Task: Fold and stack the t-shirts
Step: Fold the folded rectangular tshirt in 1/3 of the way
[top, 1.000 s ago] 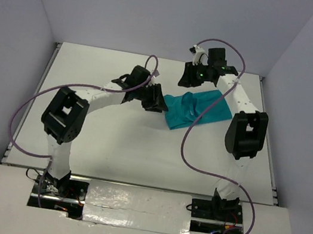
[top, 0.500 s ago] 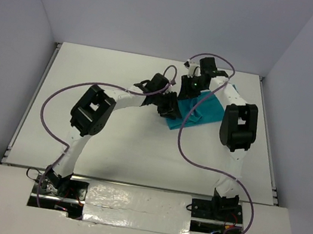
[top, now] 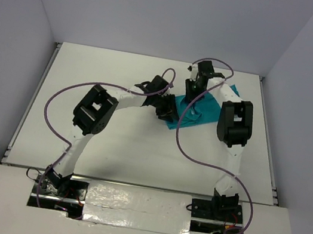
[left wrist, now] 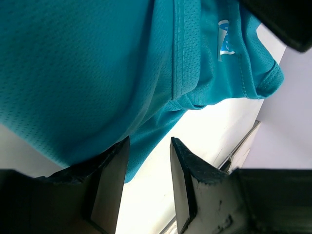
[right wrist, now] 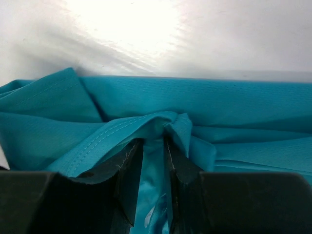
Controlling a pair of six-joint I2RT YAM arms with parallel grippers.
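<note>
The teal t-shirt [top: 208, 109] lies bunched on the white table right of centre. In the top view my right gripper [top: 194, 94] points down onto its far edge. In the right wrist view the right gripper [right wrist: 152, 141] is shut on a raised fold of the t-shirt [right wrist: 219, 102], with cloth filling the gap between its fingers. My left gripper [top: 169, 112] is at the shirt's left edge. In the left wrist view the left gripper [left wrist: 148, 144] stands open. The t-shirt [left wrist: 73, 63] drapes over one finger [left wrist: 109, 185], with bare table between the tips.
Purple cables loop off both arms, and one cable [top: 184, 125] crosses the near edge of the shirt. The right arm's black elbow block [top: 235, 122] stands close to the shirt's right side. Grey walls close the white table [top: 110, 139] on three sides.
The left arm lowered its gripper at the shirt's left edge. The right gripper came down onto the shirt and narrowed on a fold. The shirt is more bunched.
</note>
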